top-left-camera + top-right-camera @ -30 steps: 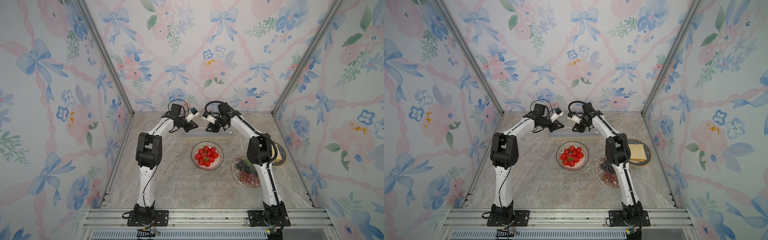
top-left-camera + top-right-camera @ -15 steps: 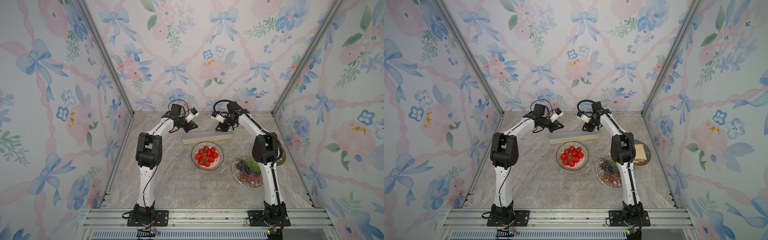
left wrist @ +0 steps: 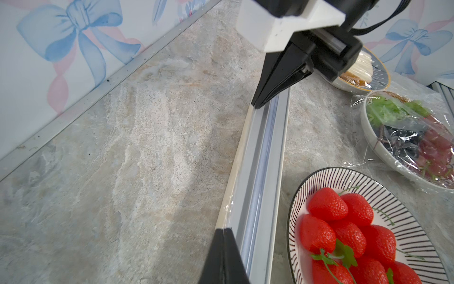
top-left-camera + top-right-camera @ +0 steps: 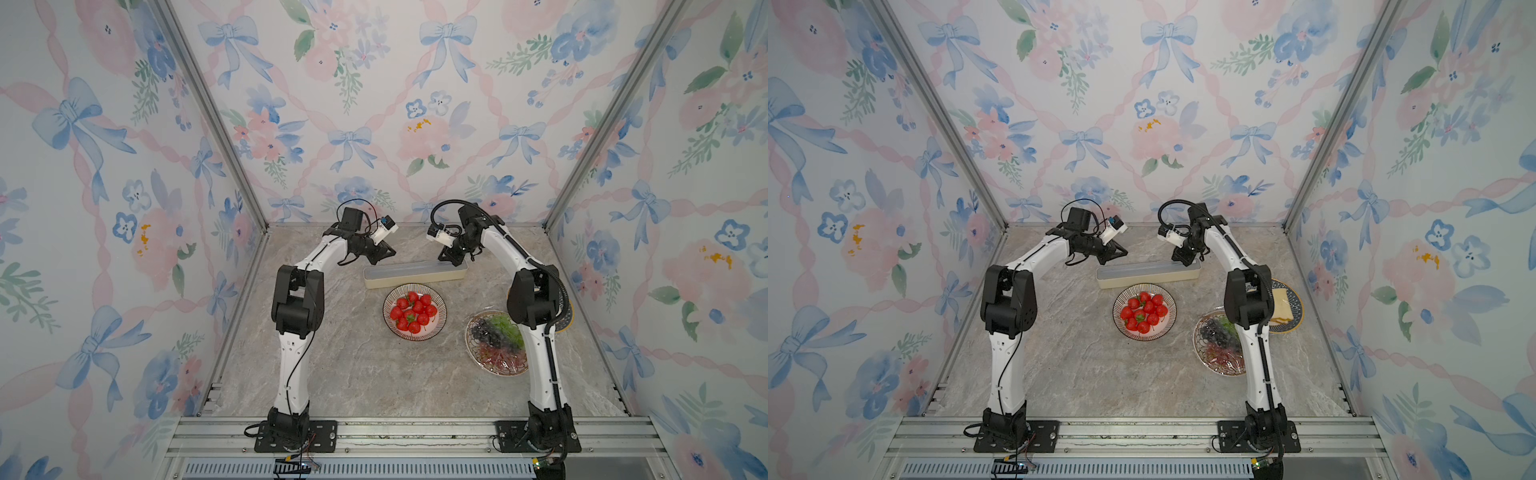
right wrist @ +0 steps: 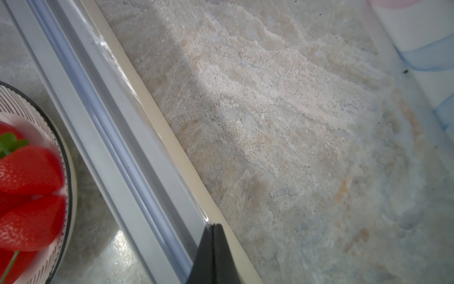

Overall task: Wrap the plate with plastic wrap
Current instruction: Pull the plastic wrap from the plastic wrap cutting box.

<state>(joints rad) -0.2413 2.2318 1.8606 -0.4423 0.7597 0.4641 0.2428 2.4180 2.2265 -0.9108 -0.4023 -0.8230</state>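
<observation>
Lying crosswise on the marble-look table (image 4: 353, 365), the cream box (image 4: 415, 276) of plastic wrap (image 5: 109, 55) runs its long axis from the robot's left to its right. The right end is angled slightly toward the back wall and the grey translucent lid (image 3: 260, 157) faces up. A crinkled edge of the clear film shows along the box's rear rim. The left gripper (image 3: 223, 231), fingers pressed together, points down at that rear edge by the box's left end. The right gripper (image 5: 212, 227), also closed tight, has its tips at the rear edge of the right end. Whether either pinches any film cannot be told. Just in front of the box, the striped plate (image 4: 440, 322) holds a heap of red strawberries (image 4: 413, 311), uncovered. To its right a glass plate (image 4: 471, 338) of leafy green and dark and red grapes (image 4: 496, 340) sits under film, partly hidden by the right arm. Behind that, in a top view, a blue-rimmed plate (image 4: 1296, 297) carries a sandwich (image 4: 1282, 307).
</observation>
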